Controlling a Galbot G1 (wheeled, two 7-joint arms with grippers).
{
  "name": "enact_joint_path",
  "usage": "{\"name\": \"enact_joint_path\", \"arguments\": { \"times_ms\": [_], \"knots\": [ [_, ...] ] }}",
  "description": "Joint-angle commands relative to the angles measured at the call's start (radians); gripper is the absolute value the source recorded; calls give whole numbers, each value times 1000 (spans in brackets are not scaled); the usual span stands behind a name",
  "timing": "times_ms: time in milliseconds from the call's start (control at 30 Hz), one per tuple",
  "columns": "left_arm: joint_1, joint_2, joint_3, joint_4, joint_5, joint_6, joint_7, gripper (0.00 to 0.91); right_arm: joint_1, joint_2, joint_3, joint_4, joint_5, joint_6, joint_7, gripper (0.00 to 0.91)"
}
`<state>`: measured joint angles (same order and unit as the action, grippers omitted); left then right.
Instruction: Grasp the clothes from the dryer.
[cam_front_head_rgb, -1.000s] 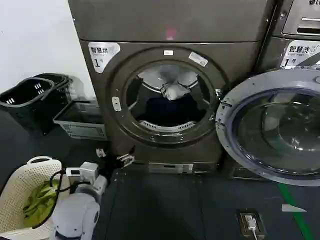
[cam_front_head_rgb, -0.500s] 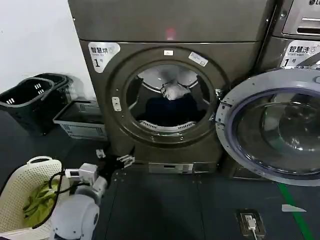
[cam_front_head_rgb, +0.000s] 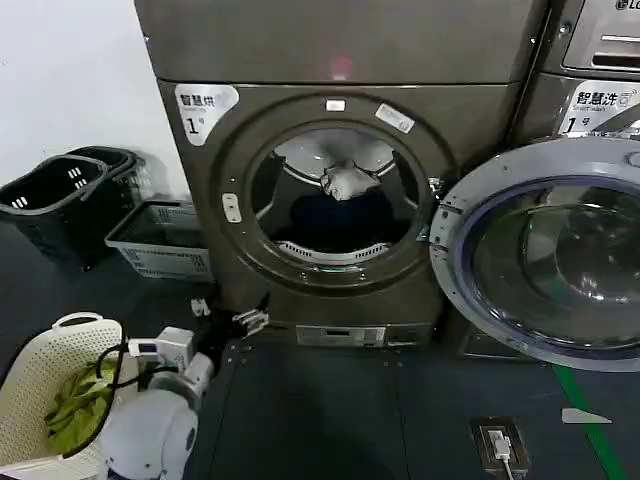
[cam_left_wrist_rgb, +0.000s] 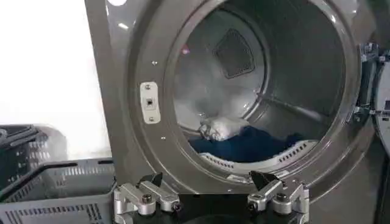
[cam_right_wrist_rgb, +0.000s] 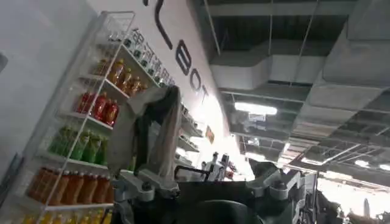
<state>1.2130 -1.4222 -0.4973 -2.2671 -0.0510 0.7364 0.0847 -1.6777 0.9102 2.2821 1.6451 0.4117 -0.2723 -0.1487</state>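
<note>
Far left in the head view, our white basket (cam_front_head_rgb: 40, 385) sits on the floor w/ a yellow-green cloth (cam_front_head_rgb: 75, 405) in it; not part of the job; behind it, dark baskets (cam_front_head_rgb: 60, 195) against the wall.

Next, our left arm comes up from low-left; the left gripper (cam_front_head_rgb: 232, 318) hangs low in front of the dryer (cam_front_head_rgb: 340, 190), just below the porthole's lower-left rim; in the left wrist view the left gripper (cam_left_wrist_rgb: 210, 193) has its jaws spread wide, nothing between them.

Then the clothes (cam_front_head_rgb: 340, 205): inside the drum, up and fwd-right of that gripper; dark navy mass lies along the drum bottom, long axis roughly across the opening, whitish garment (cam_front_head_rgb: 345, 183) on top toward the back; the wrist view puts the clothes (cam_left_wrist_rgb: 250, 141) above and beyond the jaws, past the door lip. So we judge the move is a rise and a reach inward over the lip; the left arm is clearly the nearer one.

Right of the drum, the door (cam_front_head_rgb: 545, 260) stands swung open, clear of the mouth.

The right gripper (cam_right_wrist_rgb: 210, 182) points off at a shelf of bottles (cam_right_wrist_rgb: 91, 115), away from the dryer; jaws apart, a grey cloth hanging at them.
</note>
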Motion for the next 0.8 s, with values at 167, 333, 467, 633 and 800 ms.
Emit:
{"name": "enact_joint_path", "arguments": {
  "times_ms": [167,333,467,633,800],
  "knots": [
    [0,2,-1,2,-4,49,1,907,3,1,2,-1,3,-3,2,907],
    [4,1,0,-2,-17,49,0,907,6,5,5,4,9,-12,4,907],
    [5,3,-2,-4,-21,49,-1,907,3,10,9,0,9,-10,5,907],
    [8,4,-3,-3,-20,49,-1,907,1,12,14,-1,11,-11,5,907],
    [9,4,-5,-5,-23,49,0,907,0,19,14,1,11,-10,4,907]
  ]
}}
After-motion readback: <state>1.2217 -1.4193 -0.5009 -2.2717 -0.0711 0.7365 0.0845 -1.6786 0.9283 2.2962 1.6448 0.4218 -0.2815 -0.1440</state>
